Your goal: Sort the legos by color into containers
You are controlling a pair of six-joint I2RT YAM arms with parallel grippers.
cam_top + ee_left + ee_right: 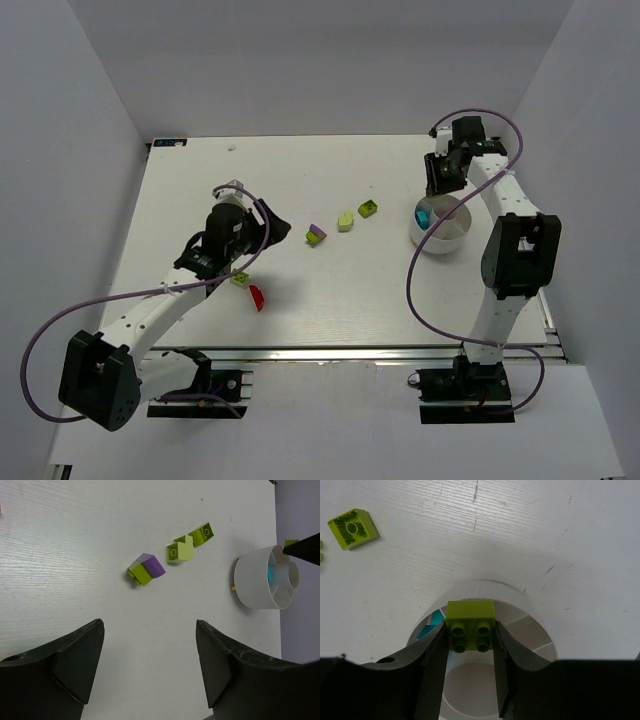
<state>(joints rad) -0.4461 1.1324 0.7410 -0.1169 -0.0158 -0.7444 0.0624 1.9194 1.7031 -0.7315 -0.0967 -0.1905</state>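
My right gripper (470, 641) is shut on a lime green brick (470, 625) and holds it over the round white divided bowl (525, 602), above the far rim. A cyan brick (436, 618) lies in one left wedge. From the top view the right gripper (443, 185) hangs over the bowl (452, 240). My left gripper (149, 630) is open and empty above bare table. Ahead of it lie a purple-and-lime brick (146, 569) and two lime bricks (180, 551) (201, 534). A lime brick (240, 279) and a red brick (257, 297) lie beside the left arm.
The white table ends in walls at the left, back and right. The bowl (257, 580) stands near the table's right edge. One lime brick (353, 527) lies left of the bowl. Purple cables loop off both arms.
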